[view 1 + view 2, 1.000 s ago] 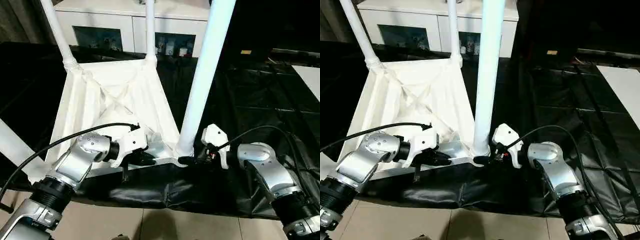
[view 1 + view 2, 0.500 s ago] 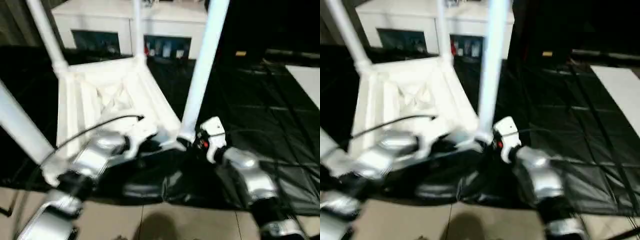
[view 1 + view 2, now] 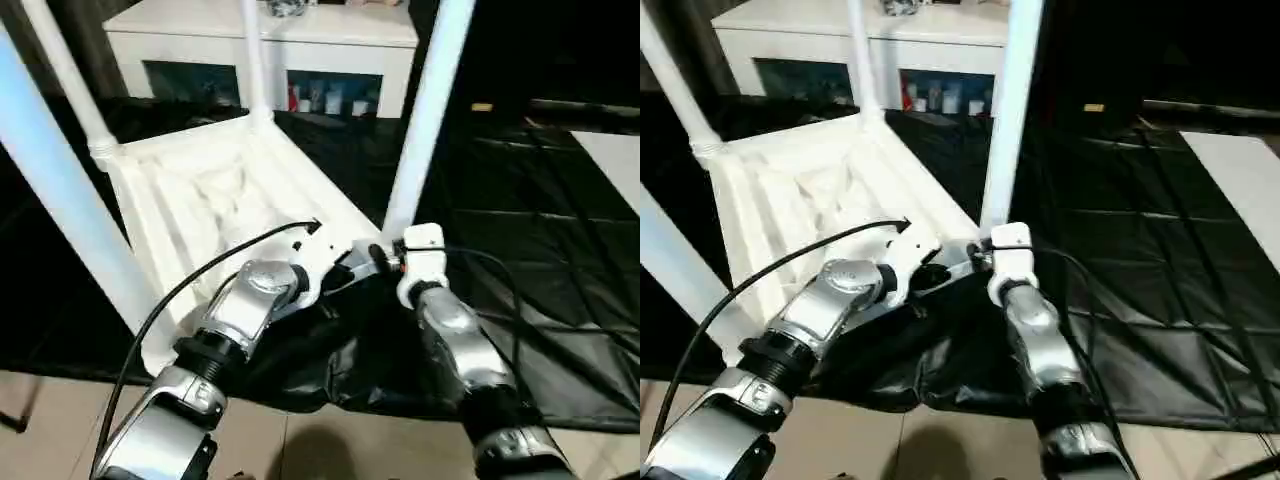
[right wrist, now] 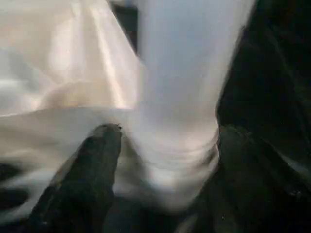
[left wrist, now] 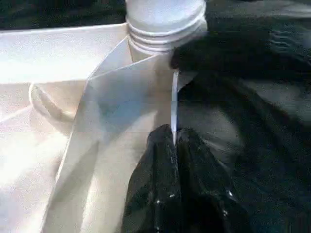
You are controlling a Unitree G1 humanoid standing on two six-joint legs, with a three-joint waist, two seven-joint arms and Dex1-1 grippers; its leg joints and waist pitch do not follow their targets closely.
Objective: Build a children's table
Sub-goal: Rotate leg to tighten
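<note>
Since a second ago both forearms have swung inward and the upturned children's table (image 3: 215, 190) has turned on the black-covered work table (image 3: 560, 250), its near corner now between the grippers. All four legs look seated, but I judge tightening the near right leg further comes next. The left gripper (image 5: 174, 145) is pinched shut on the top's thin rim; the right gripper (image 4: 160, 160) straddles the near leg (image 3: 425, 110) at its socket, fingers (image 4: 90, 170) partly spread; whether it clamps, I cannot tell
</note>
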